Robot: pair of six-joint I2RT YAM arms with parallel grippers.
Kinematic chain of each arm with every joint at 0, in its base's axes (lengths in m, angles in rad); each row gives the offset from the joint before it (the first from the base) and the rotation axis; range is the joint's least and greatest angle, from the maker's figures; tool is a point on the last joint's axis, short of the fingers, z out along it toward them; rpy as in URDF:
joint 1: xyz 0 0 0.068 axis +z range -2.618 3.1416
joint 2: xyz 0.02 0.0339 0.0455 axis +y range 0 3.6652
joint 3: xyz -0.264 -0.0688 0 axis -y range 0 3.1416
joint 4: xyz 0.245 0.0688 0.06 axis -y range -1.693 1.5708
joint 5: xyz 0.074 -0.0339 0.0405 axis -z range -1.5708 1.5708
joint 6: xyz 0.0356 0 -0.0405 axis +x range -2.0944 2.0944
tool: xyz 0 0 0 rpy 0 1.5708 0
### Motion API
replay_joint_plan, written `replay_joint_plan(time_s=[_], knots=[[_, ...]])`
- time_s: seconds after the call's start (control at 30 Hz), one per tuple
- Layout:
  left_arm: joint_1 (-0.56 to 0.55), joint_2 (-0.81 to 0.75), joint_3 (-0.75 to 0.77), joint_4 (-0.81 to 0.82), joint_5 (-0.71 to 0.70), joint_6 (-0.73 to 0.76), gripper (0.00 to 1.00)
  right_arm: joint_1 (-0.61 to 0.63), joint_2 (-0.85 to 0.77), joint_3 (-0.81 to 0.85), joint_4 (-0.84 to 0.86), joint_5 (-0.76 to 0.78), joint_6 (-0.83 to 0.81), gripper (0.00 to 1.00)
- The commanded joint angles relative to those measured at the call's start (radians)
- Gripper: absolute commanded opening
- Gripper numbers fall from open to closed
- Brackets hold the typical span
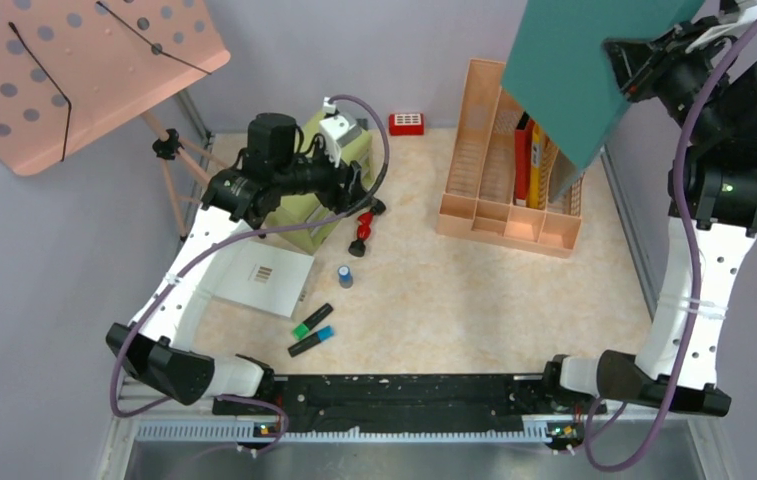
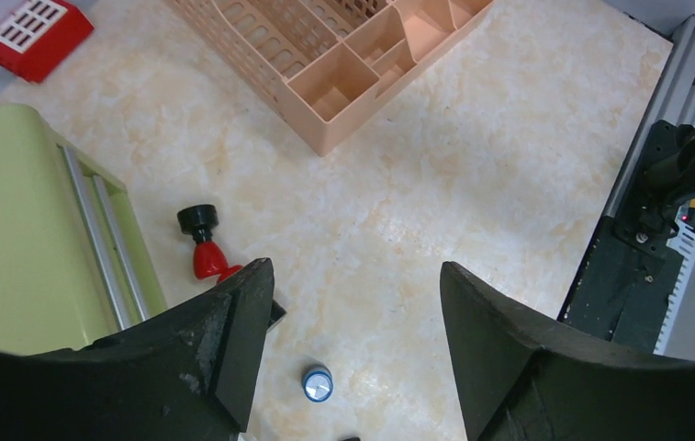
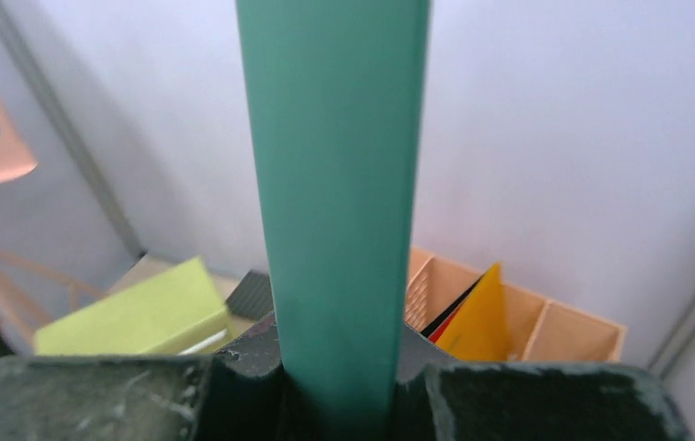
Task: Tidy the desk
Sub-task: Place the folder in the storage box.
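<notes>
The desk is a beige marble tabletop. My right gripper is shut on a teal book and holds it high above the peach organizer. The right wrist view shows the book's edge upright between the jaws of that gripper. My left gripper is open and empty beside the green drawer cabinet. In the left wrist view this gripper hovers over the bare desk, above a small blue-capped cylinder and next to a red-and-black object.
The organizer holds red and yellow books. A white notebook, a green highlighter and a blue highlighter lie front left. A red box sits at the back. A peach perforated board stands at the far left.
</notes>
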Motion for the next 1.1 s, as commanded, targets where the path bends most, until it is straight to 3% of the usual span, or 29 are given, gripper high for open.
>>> replay_joint_plan(time_s=[0.0,0.37,0.7,1.07], knots=[[0.005,-0.041,-0.066,0.111,0.018,-0.052,0.72,-0.027,0.023,0.064,0.095,0.200,0.012,0.00],[0.005,-0.033,-0.119,0.154,0.019,-0.057,0.71,-0.027,0.028,-0.006,0.170,0.413,-0.094,0.00],[0.005,-0.022,-0.121,0.169,0.022,-0.062,0.70,-0.017,0.018,-0.161,0.277,0.483,-0.134,0.00],[0.005,0.016,-0.105,0.173,0.029,-0.081,0.70,0.112,0.054,-0.358,0.468,0.611,-0.256,0.00]])
